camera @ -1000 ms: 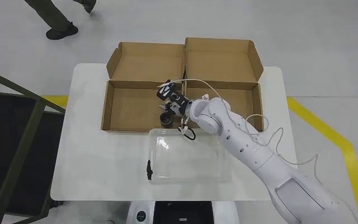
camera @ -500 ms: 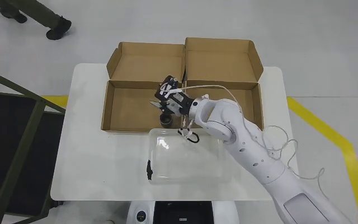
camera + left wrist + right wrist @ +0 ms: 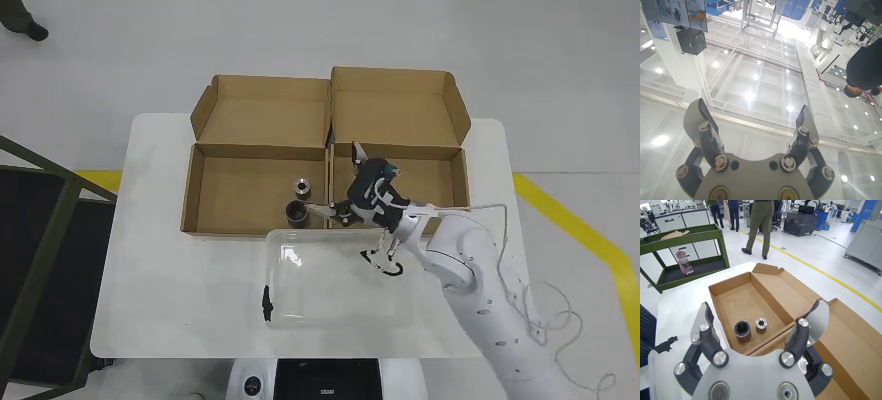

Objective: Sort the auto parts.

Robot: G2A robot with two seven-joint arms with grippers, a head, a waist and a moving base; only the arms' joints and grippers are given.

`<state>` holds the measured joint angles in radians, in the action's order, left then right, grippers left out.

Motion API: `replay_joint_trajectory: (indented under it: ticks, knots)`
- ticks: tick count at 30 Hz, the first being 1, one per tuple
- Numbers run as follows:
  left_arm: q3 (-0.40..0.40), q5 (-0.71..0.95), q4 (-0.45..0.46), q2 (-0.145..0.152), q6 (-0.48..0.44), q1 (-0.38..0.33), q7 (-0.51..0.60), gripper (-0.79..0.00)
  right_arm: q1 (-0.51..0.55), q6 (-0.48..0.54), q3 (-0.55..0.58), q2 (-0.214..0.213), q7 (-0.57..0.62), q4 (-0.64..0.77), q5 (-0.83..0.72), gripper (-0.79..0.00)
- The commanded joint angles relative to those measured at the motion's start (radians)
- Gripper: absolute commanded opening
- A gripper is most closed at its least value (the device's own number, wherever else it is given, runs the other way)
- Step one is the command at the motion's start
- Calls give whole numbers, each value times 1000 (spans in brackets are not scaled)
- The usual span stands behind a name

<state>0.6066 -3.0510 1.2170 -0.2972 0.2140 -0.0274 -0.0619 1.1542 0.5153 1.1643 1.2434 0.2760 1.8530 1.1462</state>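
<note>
Sleeve [image 3: 742, 331] and bushing [image 3: 761, 325] stand inside the left box [image 3: 230, 195]. Right gripper [image 3: 762, 303] sits beside it, fingers released. A dark piece [image 3: 266, 300] at the clear tray's edge is just tape.

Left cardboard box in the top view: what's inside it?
Two upright parts near one corner of the brown cardboard box: a wide dark metal sleeve and a smaller silver metal bushing. Elsewhere, bare cardboard. The floor under them is covered.

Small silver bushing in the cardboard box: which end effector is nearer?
Right. The right end effector hangs open near the bushing, over the wall between the boxes; the left end effector points up at the ceiling, away from it.
</note>
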Motion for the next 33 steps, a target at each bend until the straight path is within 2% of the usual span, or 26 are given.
replay_joint_trajectory:
  ticks: [1,9,22,33]
  knots:
    - [0,0,0,0,0,0,0,0,54,-5,47,-8,-21,21,4,0]
    - [0,0,0,0,0,0,0,0,221,-38,197,-31,-113,80,42,0]
    - [0,0,0,0,0,0,0,0,520,-101,416,-51,-363,111,71,0]
    - [0,0,0,0,0,0,0,0,629,-165,479,-51,-467,94,78,0]
